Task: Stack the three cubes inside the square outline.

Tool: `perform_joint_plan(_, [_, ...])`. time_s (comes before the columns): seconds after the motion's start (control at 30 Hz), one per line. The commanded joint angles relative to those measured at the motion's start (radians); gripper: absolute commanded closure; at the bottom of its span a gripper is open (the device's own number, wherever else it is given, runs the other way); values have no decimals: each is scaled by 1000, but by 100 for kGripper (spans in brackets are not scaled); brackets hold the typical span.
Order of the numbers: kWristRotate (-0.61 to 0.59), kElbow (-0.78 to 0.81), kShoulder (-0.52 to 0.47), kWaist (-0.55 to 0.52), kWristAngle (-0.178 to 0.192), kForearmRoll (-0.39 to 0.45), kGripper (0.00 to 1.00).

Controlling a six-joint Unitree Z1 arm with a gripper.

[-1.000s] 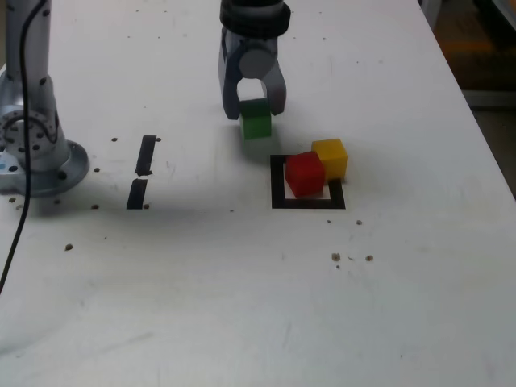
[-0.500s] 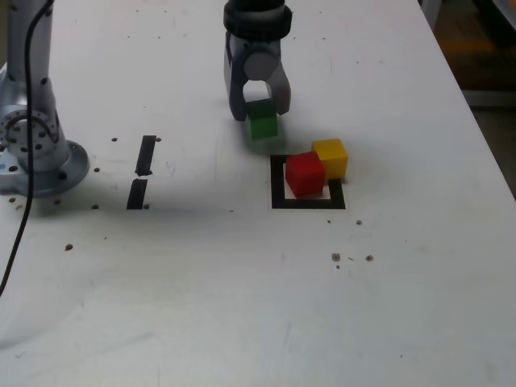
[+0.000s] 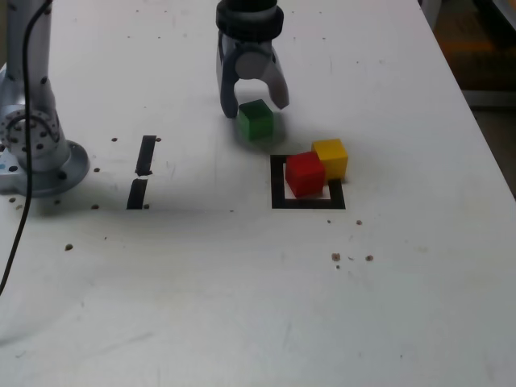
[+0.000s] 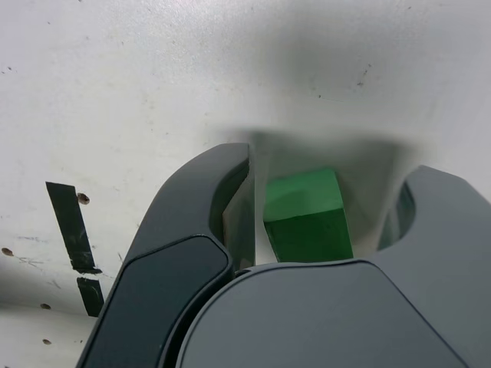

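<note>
At the exterior view's far left, the arm's round silver metal base (image 3: 36,149) sits bolted to the white bench (image 3: 242,306). Right of it lie two short black tape strips (image 3: 142,171), end to end, apart from everything the task needs.

Further right and farther back, the grey two-fingered tool (image 3: 252,103) points down with its jaws spread wide, straddling the small green solid cube (image 3: 255,120). In the wrist view the green cube (image 4: 305,215) sits between the fingers with a gap on each side, so nothing is gripped; the cube appears to rest on the bench, just outside the far left corner of the frame.

Right and nearer is the square outline of black tape with a white middle (image 3: 280,193). The small red solid cube (image 3: 305,172) stands inside it, close to the near edge. The small yellow solid cube (image 3: 330,158) touches the red one's far right side and sits across the outline's far right corner, largely outside.

No cube is stacked yet; judging by the straddle, the tool is placed either to close on the green cube or having just set it down.
</note>
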Motion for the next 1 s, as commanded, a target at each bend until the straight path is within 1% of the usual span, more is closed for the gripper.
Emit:
perform_joint_plan(0.0, [1, 0, -16, 2, 8, 4, 12])
perform_joint_plan(0.1, [1, -3, -38, 0, 16, 12, 10])
perform_joint_plan(0.27, [-3, -23, -90, -29, 18, 22, 8])
perform_joint_plan(0.37, [-8, -45, -113, -67, 13, 26, 6])
perform_joint_plan(0.5, [-25, -64, -119, -117, 4, 26, 4])
perform_joint_plan(0.7, [-79, -98, -92, -180, -10, 13, 4])
perform_joint_plan(0.97, [-106, -182, 3, -233, -30, -2, 3])
